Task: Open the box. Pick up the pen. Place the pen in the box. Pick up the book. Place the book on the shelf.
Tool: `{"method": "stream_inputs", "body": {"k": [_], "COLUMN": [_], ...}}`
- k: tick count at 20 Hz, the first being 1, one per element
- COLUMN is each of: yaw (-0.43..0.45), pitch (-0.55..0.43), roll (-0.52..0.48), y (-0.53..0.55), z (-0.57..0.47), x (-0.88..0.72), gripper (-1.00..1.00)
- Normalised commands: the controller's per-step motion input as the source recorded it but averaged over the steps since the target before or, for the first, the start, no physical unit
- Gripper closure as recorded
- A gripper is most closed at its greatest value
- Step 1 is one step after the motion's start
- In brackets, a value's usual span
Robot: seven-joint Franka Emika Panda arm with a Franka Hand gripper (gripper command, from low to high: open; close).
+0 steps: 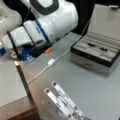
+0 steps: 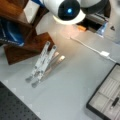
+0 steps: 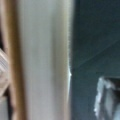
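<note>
In a front view the shelf [image 1: 12, 85] stands at the left, its pale top board over dark wood. Above it the white arm [image 1: 45, 22] reaches over the shelf; the gripper itself does not show, so I cannot tell how the fingers stand. A white cable [image 1: 50, 62] lies on the grey table [image 1: 95, 92]. At the right the box [image 1: 100, 55] is open, lid upright, and the pen [image 1: 91, 45] lies inside on the lining. The book is not clearly visible.
</note>
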Motion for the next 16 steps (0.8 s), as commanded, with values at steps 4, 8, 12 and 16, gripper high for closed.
{"method": "stream_inputs", "body": {"k": [4, 8, 12, 16], "yaw": [0.113, 0.071, -0.012, -0.106], "pitch": [-0.135, -0.129, -0.189, -0.264], "roll": [-0.045, 0.040, 0.188, 0.290], "y": [0.13, 0.28, 0.50, 0.70], "z": [-0.04, 0.00, -0.01, -0.01], "x": [-0.09, -0.06, 0.00, 0.17], "gripper": [-1.00, -1.00, -1.00, -1.00]}}
